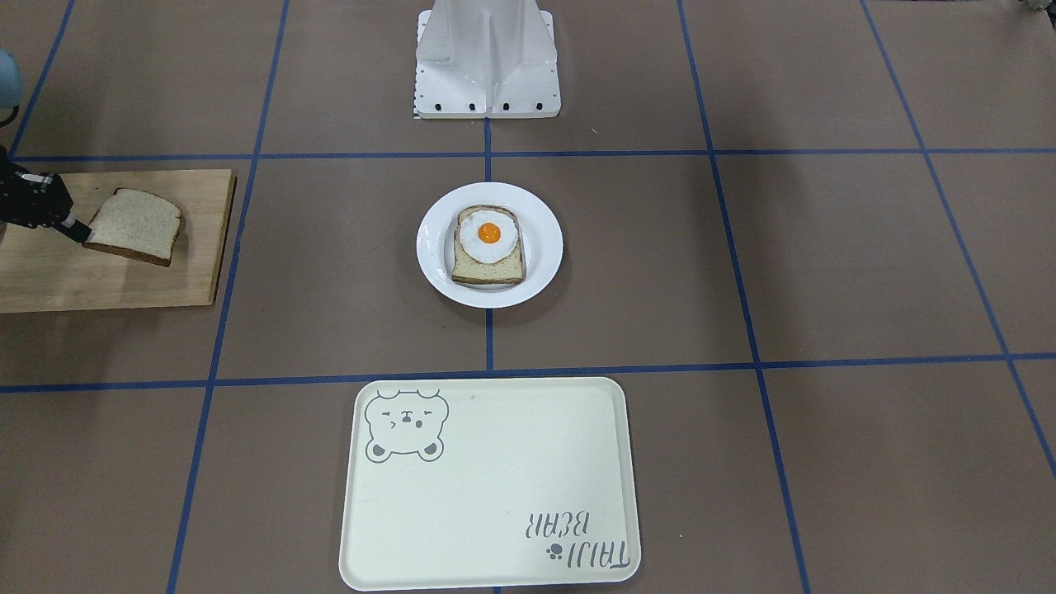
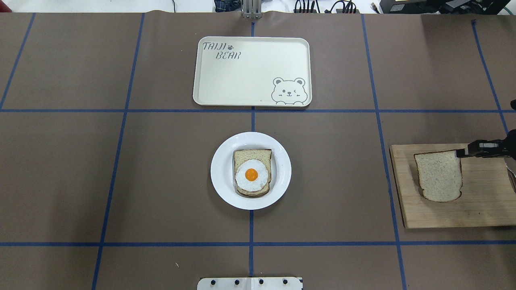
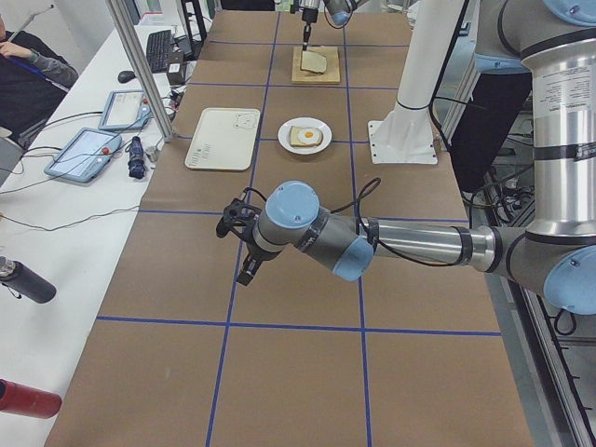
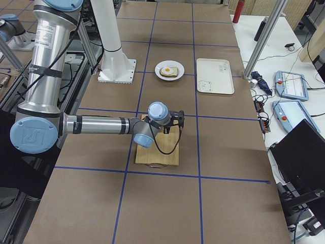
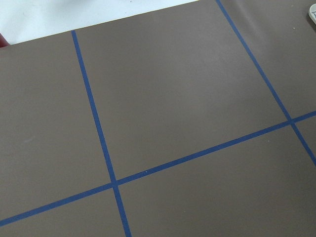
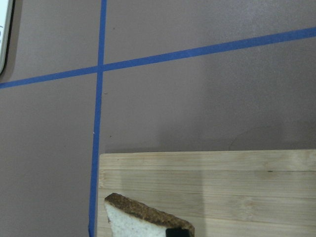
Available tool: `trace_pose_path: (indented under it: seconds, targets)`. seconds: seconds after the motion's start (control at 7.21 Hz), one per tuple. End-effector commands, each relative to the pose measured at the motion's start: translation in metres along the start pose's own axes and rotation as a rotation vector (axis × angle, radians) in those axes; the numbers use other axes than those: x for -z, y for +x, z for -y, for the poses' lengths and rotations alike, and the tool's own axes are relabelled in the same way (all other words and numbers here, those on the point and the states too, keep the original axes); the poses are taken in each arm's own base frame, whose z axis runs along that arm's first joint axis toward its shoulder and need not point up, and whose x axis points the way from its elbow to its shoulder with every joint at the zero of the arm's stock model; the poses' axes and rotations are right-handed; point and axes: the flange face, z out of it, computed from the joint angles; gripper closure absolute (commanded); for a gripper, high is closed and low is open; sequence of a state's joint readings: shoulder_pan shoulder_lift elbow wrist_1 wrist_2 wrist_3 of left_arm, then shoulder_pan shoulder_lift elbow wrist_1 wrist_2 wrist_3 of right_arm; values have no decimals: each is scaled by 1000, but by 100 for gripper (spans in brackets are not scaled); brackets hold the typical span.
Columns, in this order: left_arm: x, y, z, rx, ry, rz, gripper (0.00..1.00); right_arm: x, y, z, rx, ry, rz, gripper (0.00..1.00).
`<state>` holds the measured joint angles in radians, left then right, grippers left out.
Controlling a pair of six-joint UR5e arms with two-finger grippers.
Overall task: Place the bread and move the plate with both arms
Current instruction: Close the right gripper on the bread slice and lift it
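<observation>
Brown paper over table point(image 2: 322, 181), blue tape grid; holds, well apart, cream bear tray point(image 2: 225, 80) on operators' side, wooden board point(image 2: 483, 209) out on robot's right, white plate point(image 2: 219, 173) at centre, already carrying egg-topped slice point(image 2: 252, 177); plain bread point(image 2: 440, 177) on board, tilted, one corner raised; right gripper point(image 2: 460, 153) clenched on that raised corner, thin hold near crust; left gripper point(image 3: 248, 265) over bare table far on robot's left, seen from side only, cannot tell whether parted or closed. Step in hand, as judged: lift bread and carry to plate. Lift slowly and straight up before travelling, given corner pinch and likely sag; line crusts up over egg slice; lower until resting, only then let go.
</observation>
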<state>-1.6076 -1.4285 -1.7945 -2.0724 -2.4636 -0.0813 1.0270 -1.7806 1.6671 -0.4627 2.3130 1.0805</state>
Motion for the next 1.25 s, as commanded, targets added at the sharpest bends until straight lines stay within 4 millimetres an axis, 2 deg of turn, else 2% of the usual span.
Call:
trace_pose_path:
  seconds: [0.0,0.28,0.42,0.83,0.97,1.11]
  targets:
    - [0,0,1,-1,1,0,2,-7,-4,-1,13,5,-12,100]
    - [0,0,1,-1,1,0,2,23,-21,6,25,-19,71,100]
    - [0,0,0,0,0,0,2,28,-23,6,33,-20,84,100]
    - [0,0,0,0,0,0,2,39,-68,26,105,-8,161,100]
    - [-2,-2,-1,5,-4,0,2,52,-80,38,126,-16,201,100]
    - [-2,-3,-2,7,-6,0,2,55,-95,47,150,-20,228,100]
